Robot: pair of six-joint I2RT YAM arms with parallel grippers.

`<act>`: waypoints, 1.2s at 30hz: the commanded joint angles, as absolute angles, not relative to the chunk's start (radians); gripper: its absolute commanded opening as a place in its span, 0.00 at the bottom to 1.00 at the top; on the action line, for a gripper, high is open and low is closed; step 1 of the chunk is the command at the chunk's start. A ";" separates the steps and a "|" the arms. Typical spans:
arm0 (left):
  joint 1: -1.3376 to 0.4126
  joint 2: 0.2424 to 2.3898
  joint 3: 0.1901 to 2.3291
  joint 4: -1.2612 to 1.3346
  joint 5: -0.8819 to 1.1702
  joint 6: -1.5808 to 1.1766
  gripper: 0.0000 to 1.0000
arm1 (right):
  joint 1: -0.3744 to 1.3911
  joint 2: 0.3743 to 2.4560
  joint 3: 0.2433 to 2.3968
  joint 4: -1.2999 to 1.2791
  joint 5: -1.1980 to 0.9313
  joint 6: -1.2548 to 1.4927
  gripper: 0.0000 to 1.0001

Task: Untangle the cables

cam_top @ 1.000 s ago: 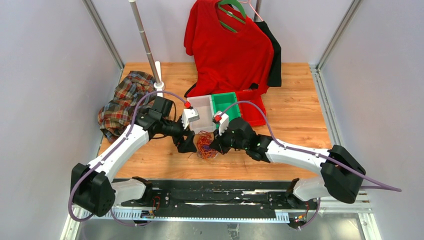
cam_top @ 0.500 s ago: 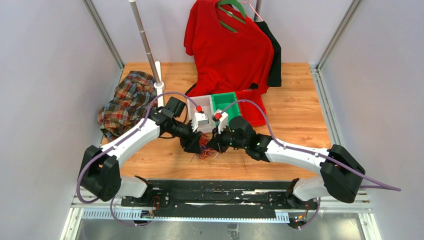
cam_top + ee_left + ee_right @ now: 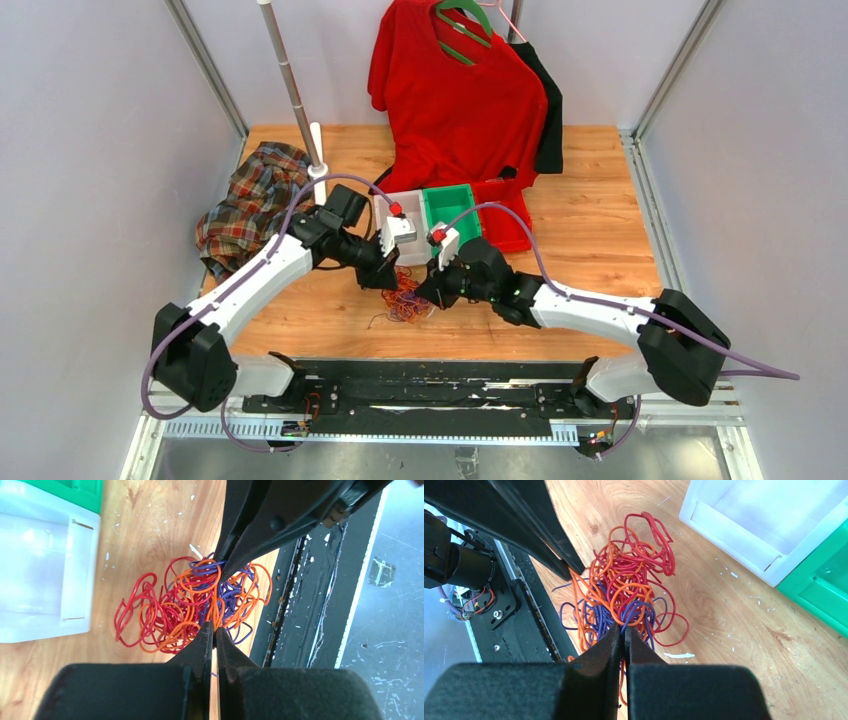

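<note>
Both arms bent inward, low over the desk [image 3: 600,230], meeting at the cables [image 3: 404,301]; left pincer [image 3: 215,631] clamped on orange strands, right pincer [image 3: 624,631] on purple ones.

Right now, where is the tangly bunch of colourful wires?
In the top view, the cables lie on the wooden table, near its front middle, just in front of the white bin.
</note>
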State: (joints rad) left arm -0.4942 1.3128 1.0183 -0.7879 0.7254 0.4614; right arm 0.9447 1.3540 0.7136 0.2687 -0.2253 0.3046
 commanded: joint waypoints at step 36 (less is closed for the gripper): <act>-0.500 1.149 1.258 -0.908 0.675 0.314 0.01 | 1.090 1.221 0.766 0.459 -0.084 0.195 0.74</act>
State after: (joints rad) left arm -0.5003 1.1576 1.2270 -0.9146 0.6510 0.3504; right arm 1.0496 1.1839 0.7582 0.3367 -0.0593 0.2447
